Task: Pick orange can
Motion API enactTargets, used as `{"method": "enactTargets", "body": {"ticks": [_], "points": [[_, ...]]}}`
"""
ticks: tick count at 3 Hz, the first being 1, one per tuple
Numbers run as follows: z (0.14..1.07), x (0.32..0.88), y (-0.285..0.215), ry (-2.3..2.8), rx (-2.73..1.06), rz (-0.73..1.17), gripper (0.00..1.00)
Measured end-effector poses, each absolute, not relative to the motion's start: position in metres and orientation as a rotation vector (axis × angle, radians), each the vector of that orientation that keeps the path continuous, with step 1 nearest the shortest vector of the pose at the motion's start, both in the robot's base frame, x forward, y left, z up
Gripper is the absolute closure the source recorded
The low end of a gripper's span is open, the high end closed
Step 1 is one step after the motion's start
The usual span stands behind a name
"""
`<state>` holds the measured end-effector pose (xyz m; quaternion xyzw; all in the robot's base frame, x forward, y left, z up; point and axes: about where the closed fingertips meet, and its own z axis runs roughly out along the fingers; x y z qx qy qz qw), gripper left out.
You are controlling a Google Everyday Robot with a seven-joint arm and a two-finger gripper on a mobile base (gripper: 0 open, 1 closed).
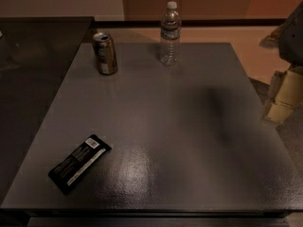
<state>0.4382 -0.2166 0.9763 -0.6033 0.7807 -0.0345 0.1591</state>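
The orange can (105,53) stands upright near the far left corner of the grey table (165,126). It is orange-brown with a silver top and a light label patch. My gripper (280,97) hangs at the right edge of the view, beyond the table's right side, far from the can and level with the table's middle. Nothing shows in it. Part of the arm (293,32) is above it.
A clear plastic water bottle (170,34) stands upright at the far middle of the table, to the right of the can. A black snack bar wrapper (79,163) lies flat near the front left. A darker counter (33,56) adjoins the table's left side.
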Motion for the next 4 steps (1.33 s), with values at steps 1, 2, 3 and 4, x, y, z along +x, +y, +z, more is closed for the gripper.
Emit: {"method": "enactTargets", "body": {"ticks": [1, 2, 3, 4], "points": [[0.977, 0.438, -0.216, 2.231, -1.723, -0.1, 0.0], [0.977, 0.445, -0.208, 2.212, -1.707, -0.085, 0.0], [0.974, 0.455, -0.194, 2.19, -1.673, -0.047, 0.0], [0.97, 0.469, -0.17, 2.159, -1.63, -0.012, 0.0]]}}
